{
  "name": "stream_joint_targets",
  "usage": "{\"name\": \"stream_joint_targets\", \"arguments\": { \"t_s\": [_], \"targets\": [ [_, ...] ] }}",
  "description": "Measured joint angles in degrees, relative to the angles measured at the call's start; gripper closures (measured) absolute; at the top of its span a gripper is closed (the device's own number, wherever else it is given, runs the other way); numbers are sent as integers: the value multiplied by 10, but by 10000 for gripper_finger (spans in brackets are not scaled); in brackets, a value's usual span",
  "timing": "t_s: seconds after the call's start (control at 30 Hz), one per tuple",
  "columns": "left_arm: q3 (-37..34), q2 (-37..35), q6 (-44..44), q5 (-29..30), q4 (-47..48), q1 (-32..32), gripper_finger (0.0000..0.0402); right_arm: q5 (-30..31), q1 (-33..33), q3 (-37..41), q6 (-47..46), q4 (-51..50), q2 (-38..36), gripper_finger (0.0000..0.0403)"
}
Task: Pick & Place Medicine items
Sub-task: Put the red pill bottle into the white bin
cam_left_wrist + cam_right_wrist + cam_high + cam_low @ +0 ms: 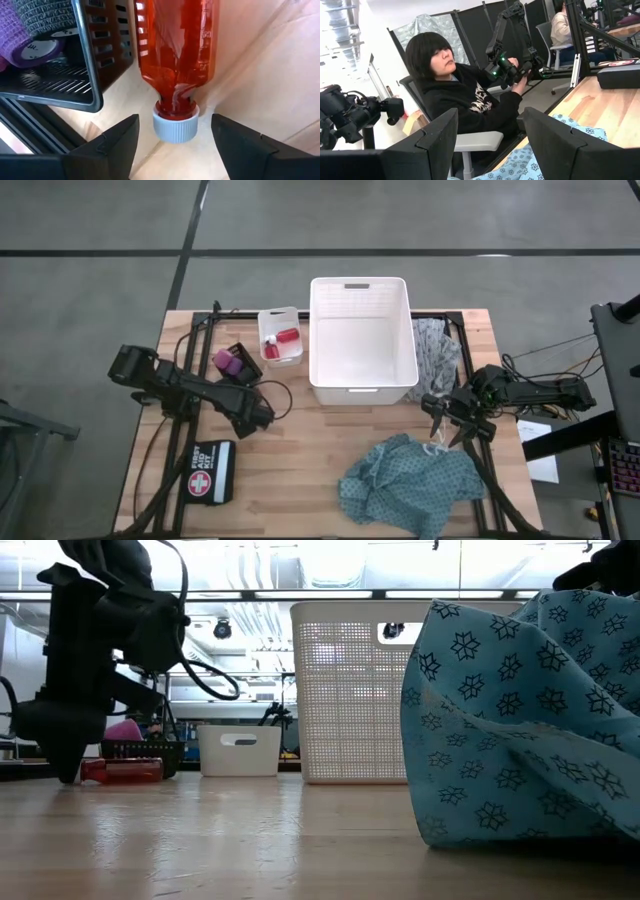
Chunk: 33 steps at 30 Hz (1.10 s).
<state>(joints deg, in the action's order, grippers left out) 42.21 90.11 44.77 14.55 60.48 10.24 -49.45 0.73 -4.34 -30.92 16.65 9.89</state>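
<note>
A red bottle [177, 55] with a white cap [175, 125] lies on its side on the wooden table; in the low view the bottle [125, 772] sits beside a black mesh tray [65, 75]. My left gripper [175, 150] is open, one finger on each side of the cap, touching neither. The tray holds purple and pink rolls [228, 362]. More red bottles [284, 340] lie in a small white bin. My right gripper [445, 425] is open above the far edge of the teal cloth [410, 480]. A grey cloth [437, 350] lies to the right of the basket.
A large white basket [362, 340] stands at the table's far middle. A black first-aid pouch [210, 470] lies near the left front. Cables [275, 395] loop beside the left arm. A person [455, 100] sits in a chair beyond the table.
</note>
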Motion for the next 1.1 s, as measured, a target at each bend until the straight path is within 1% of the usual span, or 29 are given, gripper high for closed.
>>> {"name": "stream_joint_targets", "arguments": {
  "t_s": [0.2,0.43,0.57,0.77,0.87,0.97,1.1],
  "targets": [
    [-16,-2,8,0,-19,0,157,0,0,0,0,0,0,179],
    [-19,-2,7,0,-22,0,170,0,0,0,0,0,0,179],
    [-19,-1,6,0,-23,-1,191,0,0,0,0,0,0,179],
    [-20,0,7,3,-24,-1,243,0,0,0,0,0,0,179],
    [-20,0,7,4,-22,-1,261,0,0,0,0,0,0,179],
    [-14,1,7,-6,-20,-1,268,0,0,0,0,0,0,179],
    [-9,1,6,-19,-21,-1,265,0,0,0,0,0,0,179]
  ]
}}
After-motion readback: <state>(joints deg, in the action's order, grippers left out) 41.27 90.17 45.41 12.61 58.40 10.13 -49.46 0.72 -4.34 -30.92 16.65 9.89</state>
